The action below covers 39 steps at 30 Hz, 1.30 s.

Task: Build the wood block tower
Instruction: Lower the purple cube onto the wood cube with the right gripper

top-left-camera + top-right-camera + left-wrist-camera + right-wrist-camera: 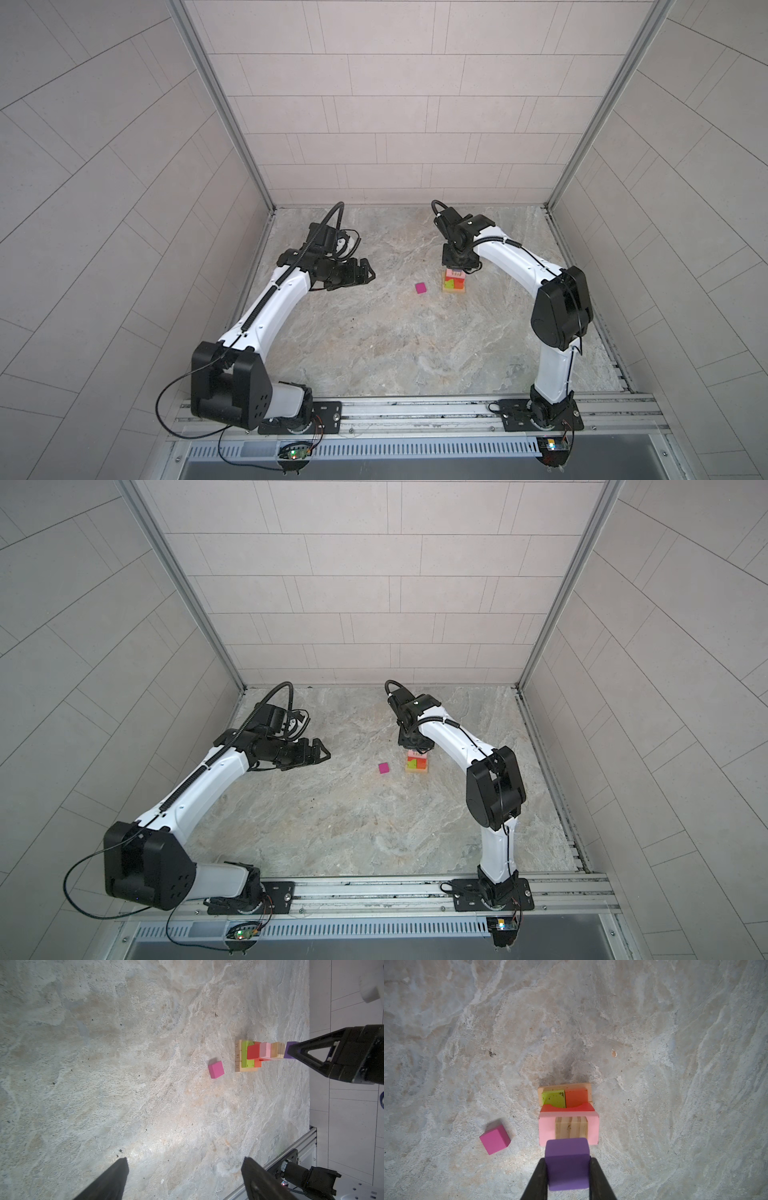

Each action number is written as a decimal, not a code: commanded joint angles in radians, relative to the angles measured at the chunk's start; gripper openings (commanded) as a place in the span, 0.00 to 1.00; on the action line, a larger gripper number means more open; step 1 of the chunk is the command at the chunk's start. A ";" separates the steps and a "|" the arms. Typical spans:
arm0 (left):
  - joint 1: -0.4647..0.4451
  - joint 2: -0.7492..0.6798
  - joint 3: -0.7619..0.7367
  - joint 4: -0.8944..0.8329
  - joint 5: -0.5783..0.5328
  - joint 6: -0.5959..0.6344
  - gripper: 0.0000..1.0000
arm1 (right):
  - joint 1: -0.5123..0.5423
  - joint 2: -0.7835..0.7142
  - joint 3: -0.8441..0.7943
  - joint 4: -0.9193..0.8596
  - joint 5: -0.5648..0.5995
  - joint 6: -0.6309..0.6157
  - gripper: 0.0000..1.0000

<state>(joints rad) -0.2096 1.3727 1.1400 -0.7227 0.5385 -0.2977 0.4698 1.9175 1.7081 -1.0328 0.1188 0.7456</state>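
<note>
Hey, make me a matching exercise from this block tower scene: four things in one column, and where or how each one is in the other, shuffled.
Column one
1. purple cube
2. magenta cube
3. tan base bars
4. left gripper

Column two
A. open, holding nothing
B. bottom layer of the tower
C. clamped in the right gripper
D. lying alone on the table, beside the tower

Pairs: 1-C, 2-D, 3-B, 4-A

Left arm [282, 299], right arm [511, 257]: white shells, black joint housings [561, 307], ribbed black cable [262, 305], loose wires [157, 409], screwed black base plates [326, 405]; left gripper [185, 1158], right gripper [568, 1160]: black triangular frames
</note>
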 commanded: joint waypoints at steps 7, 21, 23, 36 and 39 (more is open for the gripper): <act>-0.001 -0.019 -0.006 -0.009 0.000 0.009 0.92 | -0.016 0.013 -0.001 0.004 0.002 0.024 0.18; -0.001 -0.018 -0.006 -0.010 -0.002 0.009 0.92 | -0.022 0.020 -0.011 0.014 -0.012 0.020 0.18; -0.001 -0.019 -0.007 -0.011 -0.002 0.009 0.92 | -0.023 0.019 -0.015 0.016 -0.014 0.021 0.18; -0.001 -0.018 -0.006 -0.010 -0.002 0.009 0.92 | -0.028 0.014 -0.027 0.020 -0.014 0.020 0.18; -0.001 -0.018 -0.006 -0.011 -0.001 0.009 0.92 | -0.027 0.011 -0.031 0.022 -0.015 0.020 0.17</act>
<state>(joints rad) -0.2096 1.3727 1.1400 -0.7227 0.5377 -0.2977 0.4458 1.9244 1.6936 -0.9985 0.0906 0.7498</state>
